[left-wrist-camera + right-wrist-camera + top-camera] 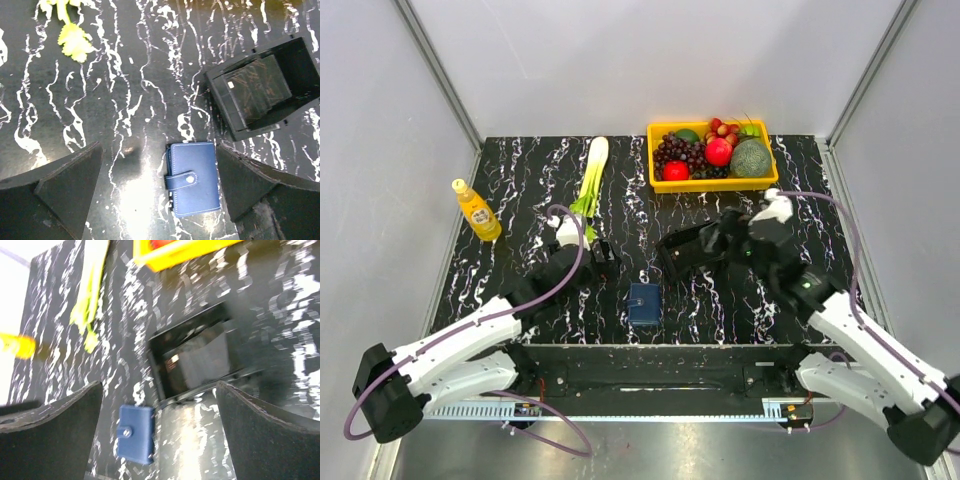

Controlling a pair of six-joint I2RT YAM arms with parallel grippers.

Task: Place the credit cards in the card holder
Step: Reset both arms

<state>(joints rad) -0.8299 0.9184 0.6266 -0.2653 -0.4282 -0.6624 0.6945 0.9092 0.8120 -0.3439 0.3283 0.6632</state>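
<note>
The card holder (643,303) is a small navy-blue wallet, folded shut with its snap strap closed, lying flat near the table's front edge. In the left wrist view the card holder (194,177) lies between my fingers, close to the right one. Dark credit cards (257,90) lie stacked in a black open tray (219,105) behind and to the right of it. My left gripper (159,192) is open and empty above the holder. My right gripper (160,435) is open and empty, above the tray (156,370) and its cards (200,365), with the holder (135,434) at lower left.
A yellow basket (655,178) of fruit stands at the back right. A green leek (592,175) lies at the back middle. A yellow bottle (477,210) stands at the left. The black tray (670,245) sits under the right gripper (720,240); the left gripper (603,255) is beside it.
</note>
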